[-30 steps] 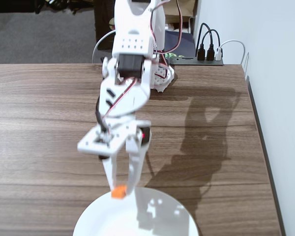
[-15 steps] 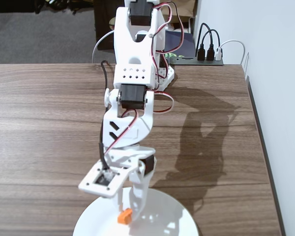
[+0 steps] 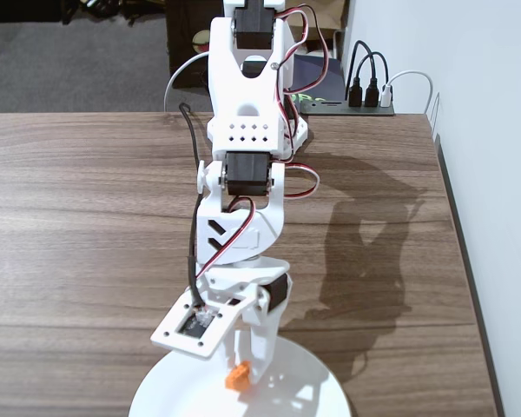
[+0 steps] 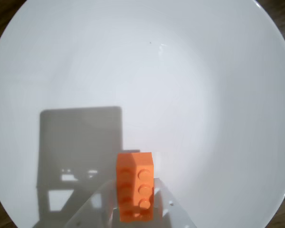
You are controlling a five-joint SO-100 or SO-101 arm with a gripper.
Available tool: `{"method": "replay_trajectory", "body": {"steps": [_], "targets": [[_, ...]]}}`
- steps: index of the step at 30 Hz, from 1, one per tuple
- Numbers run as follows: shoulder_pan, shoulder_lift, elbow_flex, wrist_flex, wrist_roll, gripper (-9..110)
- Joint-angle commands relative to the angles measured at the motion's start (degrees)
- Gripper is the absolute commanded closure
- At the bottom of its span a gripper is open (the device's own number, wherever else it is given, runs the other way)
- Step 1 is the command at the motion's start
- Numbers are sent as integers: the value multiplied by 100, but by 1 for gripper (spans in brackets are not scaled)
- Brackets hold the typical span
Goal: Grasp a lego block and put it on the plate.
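The white arm reaches toward the camera in the fixed view, its gripper (image 3: 243, 372) pointing down over the white plate (image 3: 169, 387) at the bottom edge. The orange lego block (image 3: 237, 375) sits between the white fingers just above the plate. In the wrist view the plate (image 4: 180, 85) fills nearly the whole picture. The gripper (image 4: 135, 199) is shut on the lego block (image 4: 135, 185), which lies lengthwise at the bottom centre, studs facing the camera. I cannot tell whether the block touches the plate.
The plate rests on a brown wood-grain table (image 3: 78, 226). The table's right edge (image 3: 460, 252) runs beside a white wall. A black power strip with plugs (image 3: 365, 97) lies at the table's back right, behind the arm's base (image 3: 252, 130).
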Motion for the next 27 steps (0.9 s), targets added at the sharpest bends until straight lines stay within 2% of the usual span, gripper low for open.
{"method": "replay_trajectory", "body": {"steps": [1,5,9,21,27], "targets": [[-26,35,-237,18,62,97],[0,70,-237,18,158,87],[26,79,-237,9,202,83],[53,387,-167,176,536,83],[9,1292,466,642,1195,84]]}}
